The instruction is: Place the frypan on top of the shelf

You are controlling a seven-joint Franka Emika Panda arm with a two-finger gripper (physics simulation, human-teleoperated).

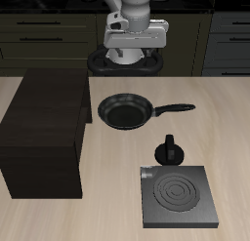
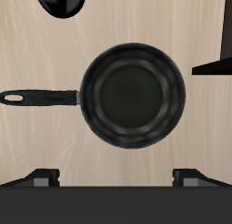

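The frypan (image 1: 125,110) is a round glossy black pan lying flat on the wooden table, its long handle (image 1: 176,108) pointing away from the shelf. In the wrist view the frypan (image 2: 133,93) lies ahead of my fingers, with its handle (image 2: 36,98) stretched out to one side. The shelf (image 1: 47,128) is a large dark boxy unit with a flat top, right beside the pan; only a corner of it (image 2: 216,60) shows in the wrist view. My gripper (image 1: 130,60) hangs well above the table, behind the pan, open and empty; its fingertips (image 2: 41,178) stand wide apart.
A flat square dark-grey burner plate (image 1: 177,196) with rings lies near the table's front edge. A small black round knob (image 1: 170,150) stands between it and the pan; it also shows in the wrist view (image 2: 62,1). Dark cabinets (image 1: 49,30) line the back.
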